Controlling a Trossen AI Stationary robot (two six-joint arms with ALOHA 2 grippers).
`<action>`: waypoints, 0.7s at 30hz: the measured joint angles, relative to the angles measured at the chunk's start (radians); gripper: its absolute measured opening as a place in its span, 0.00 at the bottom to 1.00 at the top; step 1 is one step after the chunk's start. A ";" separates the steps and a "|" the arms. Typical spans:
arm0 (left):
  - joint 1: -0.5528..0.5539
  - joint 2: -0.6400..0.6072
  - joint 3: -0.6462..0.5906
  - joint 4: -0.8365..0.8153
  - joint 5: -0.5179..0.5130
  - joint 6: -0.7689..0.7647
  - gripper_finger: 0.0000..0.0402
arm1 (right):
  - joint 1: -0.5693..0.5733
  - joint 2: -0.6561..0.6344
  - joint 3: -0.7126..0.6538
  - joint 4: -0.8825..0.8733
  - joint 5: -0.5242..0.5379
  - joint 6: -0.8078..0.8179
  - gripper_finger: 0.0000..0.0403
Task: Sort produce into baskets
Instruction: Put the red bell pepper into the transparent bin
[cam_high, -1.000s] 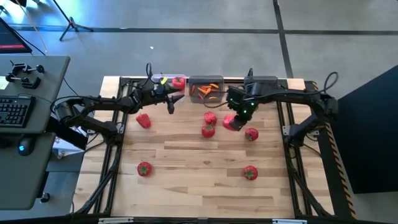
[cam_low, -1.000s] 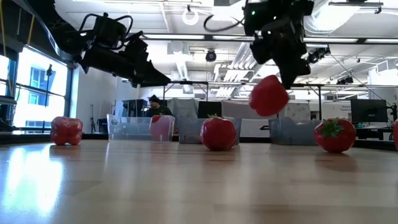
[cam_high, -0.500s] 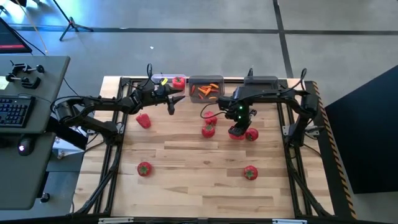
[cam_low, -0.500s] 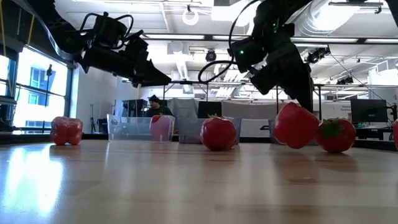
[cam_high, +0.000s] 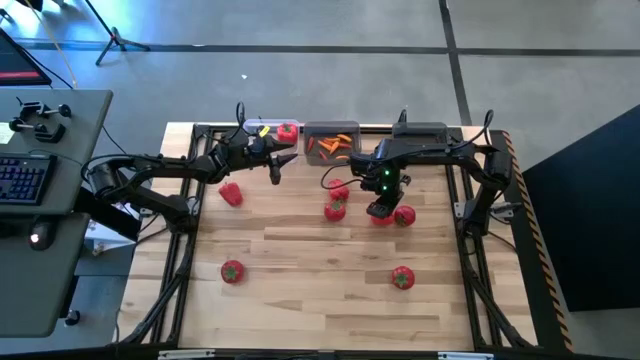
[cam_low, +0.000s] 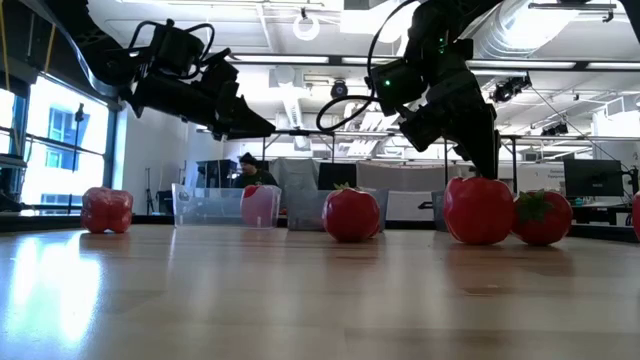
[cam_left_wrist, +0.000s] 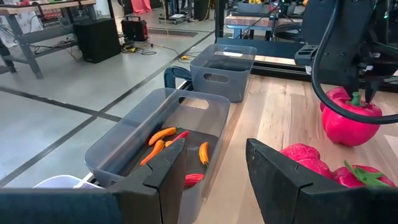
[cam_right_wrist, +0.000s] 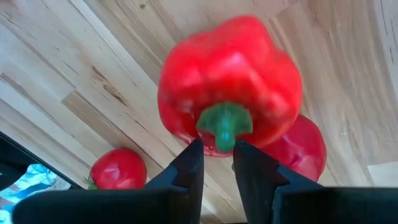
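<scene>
A red bell pepper (cam_low: 479, 210) stands upright on the wooden table (cam_high: 310, 250), touching a tomato (cam_low: 542, 217) beside it. My right gripper (cam_right_wrist: 217, 155) points down over the pepper (cam_right_wrist: 230, 81), its fingers slightly parted on either side of the green stem. My left gripper (cam_high: 285, 160) hovers open and empty above the table's far side, near the clear basket (cam_high: 262, 128), which holds a red item (cam_high: 288, 131). The middle grey basket (cam_left_wrist: 124, 140) holds small orange and red peppers. A second grey basket (cam_high: 425, 130) sits at the far right.
Loose produce lies on the table: a bell pepper (cam_high: 231, 194) at the left, two red pieces (cam_high: 335, 200) near the middle, and tomatoes at the front left (cam_high: 232, 270) and front right (cam_high: 402, 277). A desk with a keyboard (cam_high: 25, 180) stands left of the table.
The right gripper carried the bell pepper down from the air and set it on the table beside a tomato, and its fingers have parted. The left arm has not moved.
</scene>
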 joint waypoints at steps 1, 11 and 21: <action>0.000 0.000 0.000 0.000 0.000 0.000 0.38 | 0.000 0.000 0.000 0.004 0.000 0.000 0.20; 0.000 0.000 0.000 -0.005 0.000 -0.001 0.38 | 0.013 -0.022 0.000 -0.023 0.086 -0.033 0.31; -0.003 0.000 0.000 -0.004 0.000 -0.011 0.38 | 0.121 -0.181 -0.025 0.040 0.306 -0.041 0.33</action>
